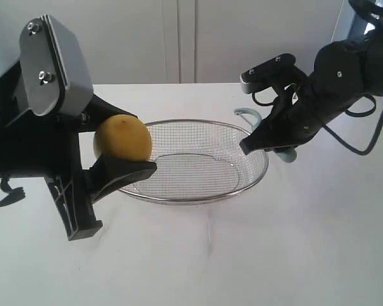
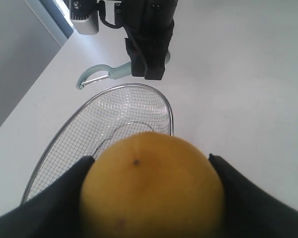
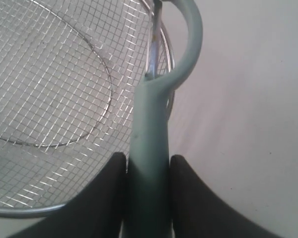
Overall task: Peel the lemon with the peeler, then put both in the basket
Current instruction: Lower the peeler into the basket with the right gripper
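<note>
My left gripper (image 1: 138, 144) is shut on the yellow lemon (image 1: 122, 137) and holds it in the air above the left rim of the wire mesh basket (image 1: 198, 199). In the left wrist view the lemon (image 2: 151, 188) fills the space between both black fingers, with the basket (image 2: 104, 124) beyond it. My right gripper (image 1: 250, 145) hovers at the basket's right rim, shut on the pale teal peeler (image 1: 249, 115). In the right wrist view the peeler's handle (image 3: 149, 139) is pinched between the fingers, and its curved blade head points out over the basket's edge (image 3: 49, 99).
The basket stands on a white table (image 1: 242, 255). A pale wall rises behind the table's far edge. Black cables hang from the right arm (image 1: 351, 70).
</note>
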`<state>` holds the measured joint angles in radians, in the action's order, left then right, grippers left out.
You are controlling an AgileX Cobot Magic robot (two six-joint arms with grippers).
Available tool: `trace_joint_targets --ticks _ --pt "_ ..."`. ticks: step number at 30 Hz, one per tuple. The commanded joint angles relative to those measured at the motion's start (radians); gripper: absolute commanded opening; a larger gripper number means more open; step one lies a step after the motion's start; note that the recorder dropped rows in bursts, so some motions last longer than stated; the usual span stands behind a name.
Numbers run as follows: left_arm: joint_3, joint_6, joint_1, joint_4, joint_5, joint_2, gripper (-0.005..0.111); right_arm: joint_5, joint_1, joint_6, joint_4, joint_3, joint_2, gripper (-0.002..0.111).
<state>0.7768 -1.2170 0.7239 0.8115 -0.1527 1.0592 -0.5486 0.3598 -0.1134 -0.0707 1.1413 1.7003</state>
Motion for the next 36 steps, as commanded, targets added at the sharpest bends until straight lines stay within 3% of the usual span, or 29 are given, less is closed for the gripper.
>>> trace_joint_targets --ticks 1,29,36 --pt "0.001 0.008 0.006 0.016 -0.001 -0.013 0.000 0.011 0.000 0.007 -0.011 0.009 0.011 0.000" --pt "0.001 0.008 0.006 0.016 -0.001 -0.013 0.000 0.024 0.000 0.007 0.088 0.009 0.048 0.000" --pt "0.001 0.008 0.006 0.016 -0.001 -0.013 0.000 0.127 0.000 0.007 0.128 0.009 0.103 0.000"
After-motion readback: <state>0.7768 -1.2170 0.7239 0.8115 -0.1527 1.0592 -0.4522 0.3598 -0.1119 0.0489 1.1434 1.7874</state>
